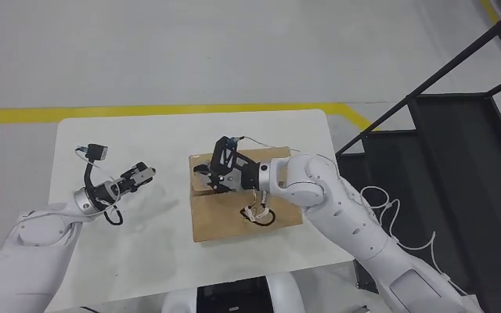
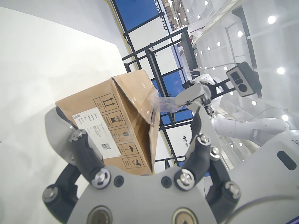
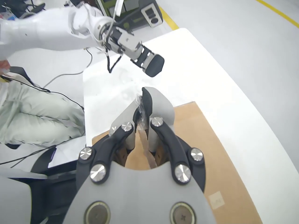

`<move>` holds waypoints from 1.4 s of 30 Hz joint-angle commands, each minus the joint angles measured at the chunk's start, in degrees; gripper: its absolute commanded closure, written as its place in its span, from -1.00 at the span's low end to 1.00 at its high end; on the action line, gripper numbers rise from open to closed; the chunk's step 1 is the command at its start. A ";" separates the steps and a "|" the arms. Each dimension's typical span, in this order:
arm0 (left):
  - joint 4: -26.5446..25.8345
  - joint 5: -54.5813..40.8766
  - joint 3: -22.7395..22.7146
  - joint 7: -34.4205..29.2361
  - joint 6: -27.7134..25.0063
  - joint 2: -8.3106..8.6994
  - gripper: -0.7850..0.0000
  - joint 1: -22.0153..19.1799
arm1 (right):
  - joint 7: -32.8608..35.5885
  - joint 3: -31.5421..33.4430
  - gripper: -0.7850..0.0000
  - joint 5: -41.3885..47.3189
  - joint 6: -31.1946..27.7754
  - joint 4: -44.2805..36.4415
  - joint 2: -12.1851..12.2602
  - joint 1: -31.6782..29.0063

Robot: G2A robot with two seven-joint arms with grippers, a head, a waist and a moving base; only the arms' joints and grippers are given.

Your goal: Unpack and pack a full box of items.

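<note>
Right wrist view shows the right gripper [image 3: 141, 100] clamped shut on a strip of clear tape [image 3: 140, 114] that runs up from the cardboard box [image 3: 205, 141] on the white surface [image 3: 198, 71]. The left gripper [image 1: 145, 174] hangs wide apart, near the box but not touching it. With nothing bracing the box, a pull could lift or drag it, or the tape could tear short.

Grey floor [image 1: 235, 47], yellow line [image 1: 156, 112], black stairs [image 1: 458, 156]
</note>
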 commanded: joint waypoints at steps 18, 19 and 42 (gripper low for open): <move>1.15 -0.60 1.27 -0.76 0.56 -0.38 -1.00 -1.03 | 3.39 -4.82 1.00 11.90 -3.61 3.16 -0.74 2.08; 1.21 -0.64 1.26 -0.76 0.53 -0.39 -1.00 -1.08 | 3.04 -5.69 1.00 11.17 -3.08 4.03 -0.97 2.36; 1.80 -0.60 0.20 -1.18 0.77 -0.35 -1.00 -0.80 | -8.44 -15.96 1.00 -2.07 2.54 14.61 -5.56 6.96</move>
